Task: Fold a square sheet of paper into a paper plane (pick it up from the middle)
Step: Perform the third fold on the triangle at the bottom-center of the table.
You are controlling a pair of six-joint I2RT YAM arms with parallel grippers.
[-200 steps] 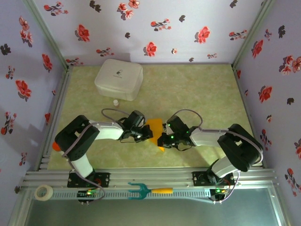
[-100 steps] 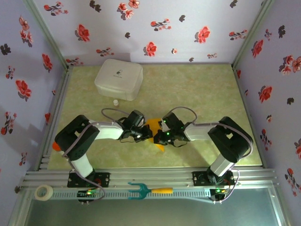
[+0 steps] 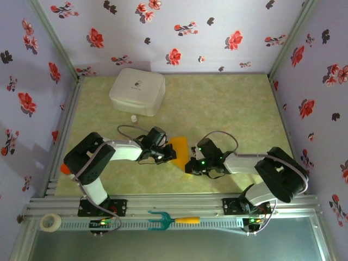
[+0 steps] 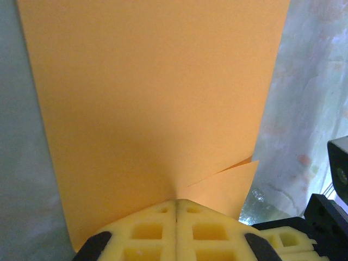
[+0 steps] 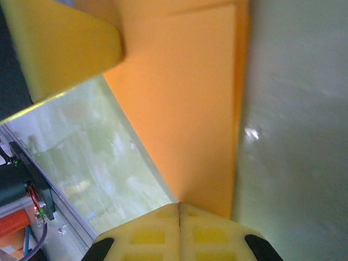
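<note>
The paper plane (image 3: 180, 149) is a folded orange-yellow sheet lying flat on the green table between both arms, with its narrow end toward the near edge. My left gripper (image 3: 169, 154) is shut, its tips resting on the sheet's left side. In the left wrist view the paper (image 4: 152, 98) spreads out from the shut gripper (image 4: 175, 202), with a small flap lifting at the right. My right gripper (image 3: 188, 166) is shut and sits at the sheet's near tip. The right wrist view has the folded paper (image 5: 185, 125) running away from the gripper (image 5: 179, 205), with a left finger (image 5: 60, 49) at the top.
A white lidded box (image 3: 137, 91) stands at the back left, with a small white bottle (image 3: 133, 117) in front of it. On the near metal rail lie a tape roll (image 3: 50, 221) and a teal fork with a yellow handle (image 3: 166, 220). Flowered walls enclose the table.
My right gripper has slid from the paper's right side down toward its near tip. The left gripper has stayed in place on the sheet.
</note>
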